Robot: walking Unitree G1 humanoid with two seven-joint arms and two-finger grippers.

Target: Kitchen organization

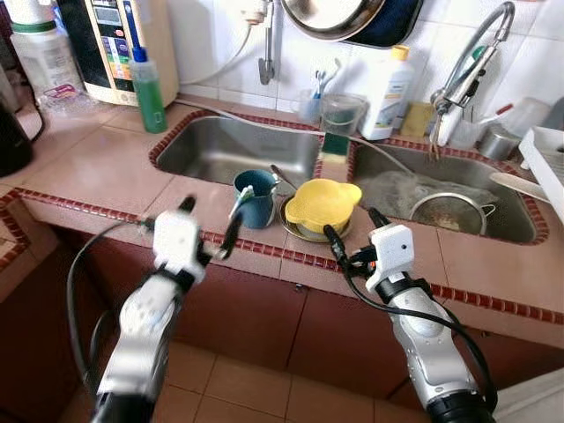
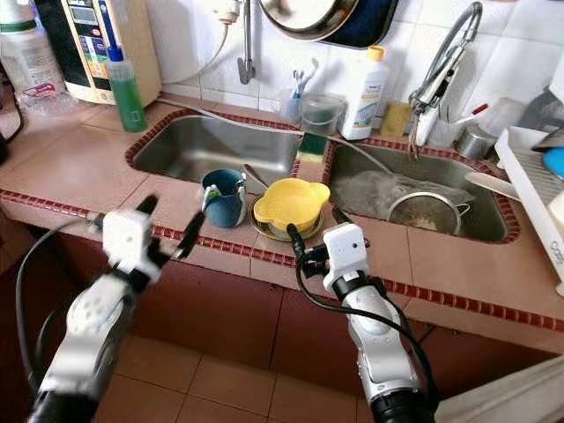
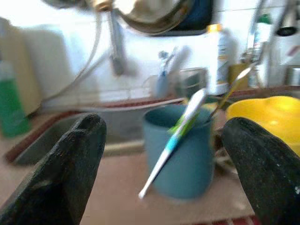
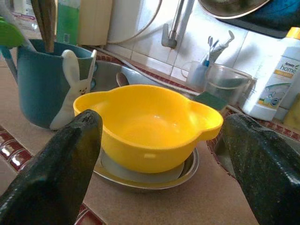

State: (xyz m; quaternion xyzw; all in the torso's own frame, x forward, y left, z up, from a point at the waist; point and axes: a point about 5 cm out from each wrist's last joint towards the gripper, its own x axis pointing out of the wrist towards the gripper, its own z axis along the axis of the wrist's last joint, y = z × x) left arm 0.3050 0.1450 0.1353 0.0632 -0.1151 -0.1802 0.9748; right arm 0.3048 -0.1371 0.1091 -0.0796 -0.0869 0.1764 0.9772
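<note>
A teal mug (image 1: 256,201) holding a toothbrush (image 3: 176,136) and other utensils stands on the counter strip in front of the sinks. Right beside it a yellow bowl (image 1: 322,204) rests on a steel plate (image 1: 293,231). My left gripper (image 1: 209,220) hovers open just short of the mug, at the counter's front edge; in the left wrist view the mug (image 3: 180,150) sits between the fingers' line of sight. My right gripper (image 1: 355,227) is open in front of the yellow bowl (image 4: 150,126), with nothing between its fingers.
Behind lie two steel sink basins: the left basin (image 1: 220,145) and the right basin (image 1: 515,216) with a strainer (image 1: 454,211) and a cloth. A faucet (image 1: 467,70), a white bottle (image 1: 388,92), a green bottle (image 1: 148,88) and a dish rack (image 1: 546,163) stand around them.
</note>
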